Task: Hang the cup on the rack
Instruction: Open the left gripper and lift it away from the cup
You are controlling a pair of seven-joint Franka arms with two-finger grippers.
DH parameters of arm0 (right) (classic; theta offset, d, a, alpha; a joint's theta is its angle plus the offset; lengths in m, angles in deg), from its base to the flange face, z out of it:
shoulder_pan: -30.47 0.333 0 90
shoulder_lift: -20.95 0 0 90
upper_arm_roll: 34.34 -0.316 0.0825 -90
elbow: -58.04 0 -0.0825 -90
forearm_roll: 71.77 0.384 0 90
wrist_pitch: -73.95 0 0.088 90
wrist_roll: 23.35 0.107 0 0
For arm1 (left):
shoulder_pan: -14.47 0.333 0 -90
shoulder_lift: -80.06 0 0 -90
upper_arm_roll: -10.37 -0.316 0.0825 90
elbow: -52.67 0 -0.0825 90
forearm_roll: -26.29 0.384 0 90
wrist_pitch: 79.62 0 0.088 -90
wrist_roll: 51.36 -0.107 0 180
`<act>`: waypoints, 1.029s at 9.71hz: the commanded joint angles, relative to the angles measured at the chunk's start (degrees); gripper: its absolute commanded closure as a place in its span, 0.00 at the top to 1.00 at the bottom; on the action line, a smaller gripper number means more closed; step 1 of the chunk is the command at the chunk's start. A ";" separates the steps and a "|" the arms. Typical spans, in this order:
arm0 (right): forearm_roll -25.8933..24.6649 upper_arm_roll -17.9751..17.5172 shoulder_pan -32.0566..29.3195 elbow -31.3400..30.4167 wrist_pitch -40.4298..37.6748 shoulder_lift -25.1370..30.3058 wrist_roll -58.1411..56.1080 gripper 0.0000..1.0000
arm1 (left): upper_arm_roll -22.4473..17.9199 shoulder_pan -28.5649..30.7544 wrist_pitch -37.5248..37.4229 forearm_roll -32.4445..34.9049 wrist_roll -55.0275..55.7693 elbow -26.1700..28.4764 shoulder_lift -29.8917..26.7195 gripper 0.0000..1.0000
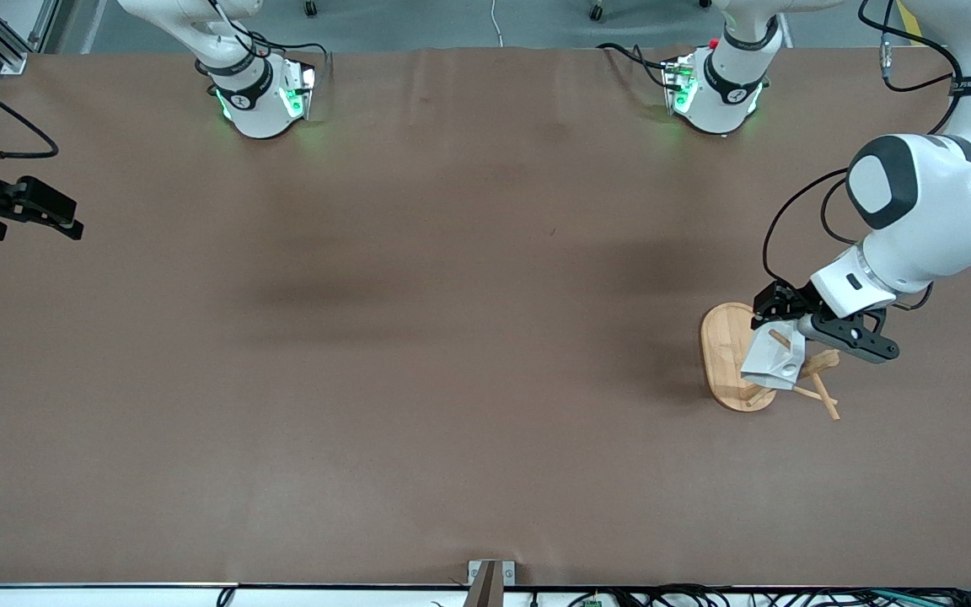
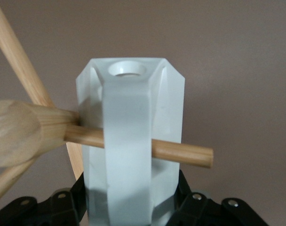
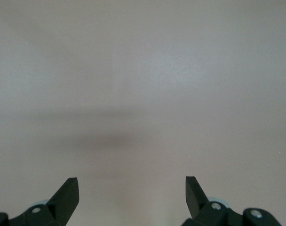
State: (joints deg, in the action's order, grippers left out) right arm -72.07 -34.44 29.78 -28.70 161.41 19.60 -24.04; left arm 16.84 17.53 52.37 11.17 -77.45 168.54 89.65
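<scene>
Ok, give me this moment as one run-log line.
left gripper: opening to release cup, over rack | peg: through cup handle | right gripper: open, waiting over table at right arm's end

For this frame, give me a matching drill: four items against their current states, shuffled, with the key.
Items:
1. cup
2. rack
3. left end effector
4. right end effector

States:
A. open, holding nothing, over bare table
B. opening to release the cup
C. threaded on a peg through its handle
D. standing at the left arm's end of the table

Pairs: 1-C, 2-D, 3-B, 4-A
</scene>
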 commanded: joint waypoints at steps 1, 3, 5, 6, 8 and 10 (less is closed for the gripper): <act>-0.13 -0.25 -0.45 -0.97 0.52 1.00 -0.72 1.00 | -0.14 -0.06 0.46 -1.14 -1.34 -0.47 1.22 1.00; -0.13 -0.25 -0.54 -0.89 0.52 1.00 -0.72 1.00 | -0.14 -0.15 -1.99 -1.14 -0.37 -1.96 0.00 1.00; -0.13 -0.25 -0.45 -0.88 0.52 1.00 -0.72 1.00 | -0.14 -0.24 -4.19 -0.97 0.33 -2.49 -1.85 1.00; -0.13 -0.25 -0.45 -0.88 0.52 1.00 -0.72 1.00 | -0.14 -0.24 -6.73 -0.79 1.12 -3.54 -2.38 1.00; -0.13 -0.25 -0.45 -0.88 0.52 1.00 -0.63 1.00 | -0.05 -0.33 -9.91 -0.44 2.79 -4.69 -4.66 1.00; -0.13 -0.25 -0.45 -0.88 0.43 1.00 -0.72 1.00 | -0.14 -0.33 -12.72 -0.35 2.88 -4.69 -7.47 1.00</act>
State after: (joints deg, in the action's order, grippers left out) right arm -72.07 -34.43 29.77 -28.70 161.47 19.60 -24.05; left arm 16.86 17.36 41.46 11.10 -74.76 162.68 83.45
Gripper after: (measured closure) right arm 0.000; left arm 0.000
